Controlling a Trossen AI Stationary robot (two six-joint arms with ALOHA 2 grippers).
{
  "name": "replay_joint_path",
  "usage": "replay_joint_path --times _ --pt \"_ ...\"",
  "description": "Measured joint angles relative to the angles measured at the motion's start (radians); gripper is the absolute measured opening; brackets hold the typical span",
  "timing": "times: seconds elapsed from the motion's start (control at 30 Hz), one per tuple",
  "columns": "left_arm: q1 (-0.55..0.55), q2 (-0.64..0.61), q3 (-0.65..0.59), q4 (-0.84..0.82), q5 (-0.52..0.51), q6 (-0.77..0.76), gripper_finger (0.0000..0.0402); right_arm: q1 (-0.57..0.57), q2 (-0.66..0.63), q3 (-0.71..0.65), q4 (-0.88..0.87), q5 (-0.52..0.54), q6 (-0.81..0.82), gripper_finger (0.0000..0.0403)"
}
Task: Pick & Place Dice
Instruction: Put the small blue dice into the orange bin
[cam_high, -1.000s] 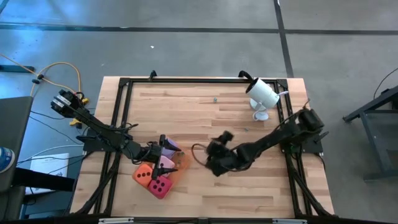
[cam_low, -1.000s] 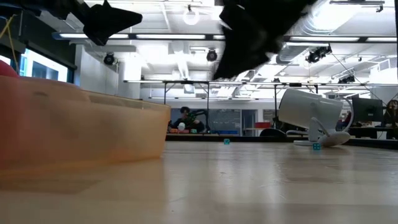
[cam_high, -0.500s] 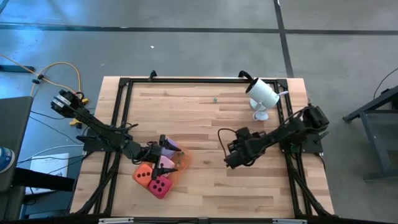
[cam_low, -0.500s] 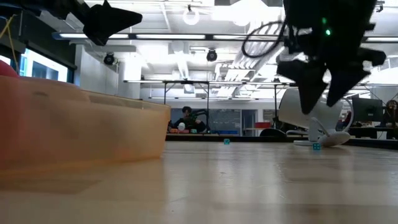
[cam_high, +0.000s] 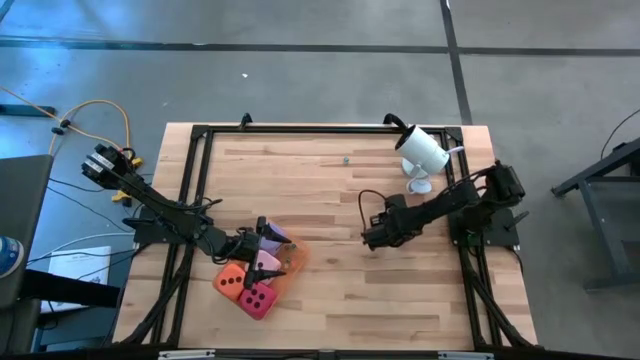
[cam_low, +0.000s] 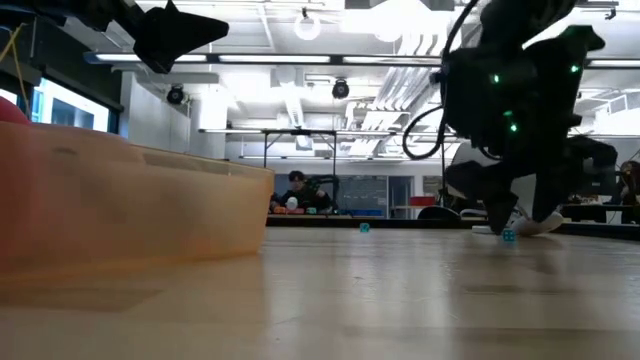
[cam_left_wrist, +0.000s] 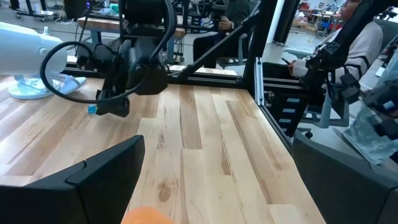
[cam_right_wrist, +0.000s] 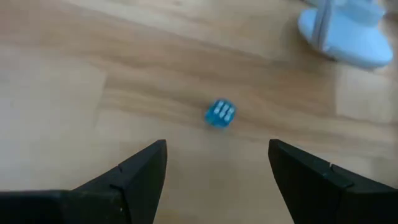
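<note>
Hovering the right hand (cam_right_wrist: 217, 147) low over the bench (cam_right_wrist: 74, 74), released and grasping nothing. Finding a small blue die (cam_right_wrist: 220, 113) just ahead of the fingertips, centred on their gap, near the white stand (cam_right_wrist: 348, 34). Needing probably only a short reach forward and down. Holding the left hand (cam_high: 262, 245) released too, well apart from the white stand, above the orange tray (cam_high: 292, 262) with the bigger dice (cam_high: 258, 299).
</note>
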Motion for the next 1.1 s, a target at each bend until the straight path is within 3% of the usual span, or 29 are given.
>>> replay_joint_path --times 0.33,0.5,0.83,1.1 --pt "0.000 0.000 0.000 0.000 0.000 0.000 0.0397 -0.030 0.000 -0.071 0.138 0.062 0.002 0.0270" --pt "0.000 0.000 0.000 0.000 0.000 -0.001 0.0397 -0.039 0.000 -0.079 0.147 0.175 0.006 0.0270" --pt "0.000 0.000 0.000 0.000 0.002 -0.031 0.0397 -0.038 0.016 -0.078 0.206 0.158 0.006 0.0270" --pt "-0.004 0.000 0.000 -0.005 0.071 -0.034 0.0397 -0.035 0.079 -0.073 0.213 0.160 0.015 0.0270"
